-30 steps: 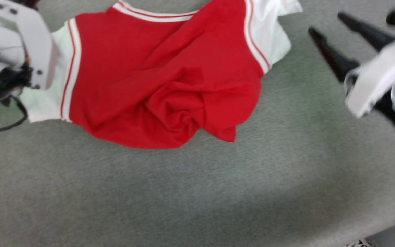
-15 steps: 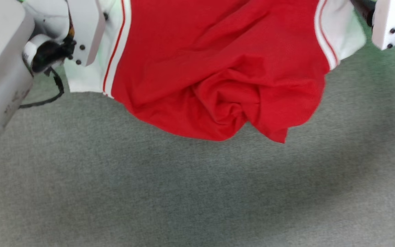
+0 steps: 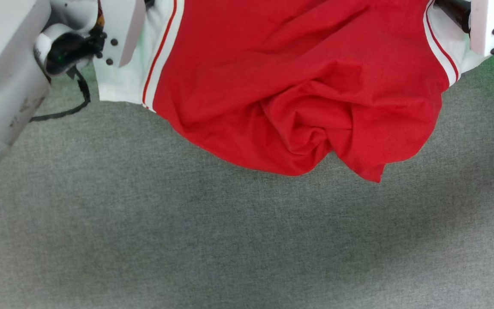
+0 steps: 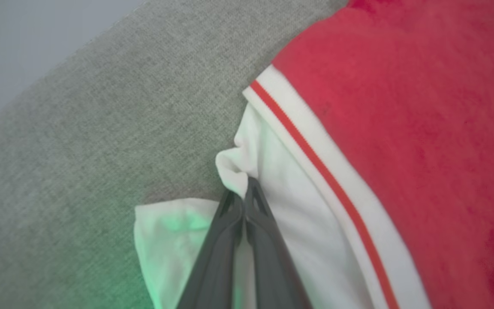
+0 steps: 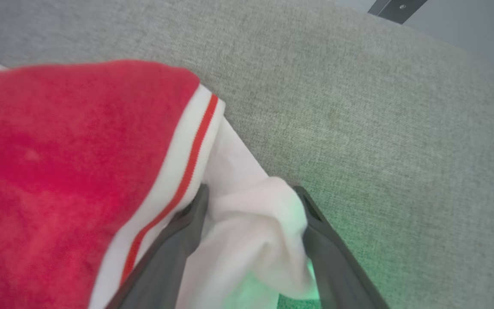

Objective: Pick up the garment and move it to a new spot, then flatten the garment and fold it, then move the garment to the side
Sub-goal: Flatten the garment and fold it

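The red jersey-style shirt of soft fabric, with white sleeve ends and red-white stripe trim (image 3: 290, 86), lies on a grey woven cloth surface (image 3: 187, 236). In the head view it takes the upper part of the surface. Its red body is crumpled, with a deep twisted fold near the lower hem, and one corner of the hem points toward the robot. No lettering or number can be seen on the side that faces up.

The left gripper (image 4: 243, 195) is fully closed. Its two dark fingers meet at the tips and pinch a small fold of the white left sleeve end, just beside the striped trim.

The right gripper (image 5: 251, 189) stands wide. Its two fingers are far apart, one at each side of the white right sleeve end, which is bunched between them. The cloth touches the fingers, but it is not squeezed.

A thin black cable (image 3: 75, 107) hangs from the left wrist over the grey surface. A green glow falls on both sleeve ends.
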Controlling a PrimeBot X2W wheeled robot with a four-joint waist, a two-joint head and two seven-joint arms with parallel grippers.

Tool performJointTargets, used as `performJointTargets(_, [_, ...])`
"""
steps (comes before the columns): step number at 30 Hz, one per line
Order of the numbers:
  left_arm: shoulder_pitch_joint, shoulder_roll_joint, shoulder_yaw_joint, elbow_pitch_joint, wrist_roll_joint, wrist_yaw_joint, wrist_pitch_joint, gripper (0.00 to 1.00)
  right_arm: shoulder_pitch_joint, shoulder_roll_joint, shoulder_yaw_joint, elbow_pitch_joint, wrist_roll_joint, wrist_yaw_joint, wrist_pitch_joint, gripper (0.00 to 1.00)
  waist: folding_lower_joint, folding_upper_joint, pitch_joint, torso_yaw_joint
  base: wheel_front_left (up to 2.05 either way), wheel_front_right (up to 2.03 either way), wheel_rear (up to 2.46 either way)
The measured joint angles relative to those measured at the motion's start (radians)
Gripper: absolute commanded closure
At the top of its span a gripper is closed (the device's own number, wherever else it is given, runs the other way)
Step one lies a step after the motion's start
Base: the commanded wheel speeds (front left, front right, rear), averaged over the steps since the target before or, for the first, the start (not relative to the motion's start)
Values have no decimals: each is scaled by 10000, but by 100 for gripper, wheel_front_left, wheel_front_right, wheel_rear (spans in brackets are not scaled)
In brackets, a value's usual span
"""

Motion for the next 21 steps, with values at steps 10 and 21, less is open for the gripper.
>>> performJointTargets(10, [157,-138,-128,405,-594,13,-616,100,-294,171,683,688,489,10,-1103,100,0,0,-298,32,0,0,0])
performJointTargets(21, [170,-575,-217,1896,-708,13,-3241,100,-1151,324,-31,2121,510,10,-4288,100,0,0,-1125,170,0,0,0])
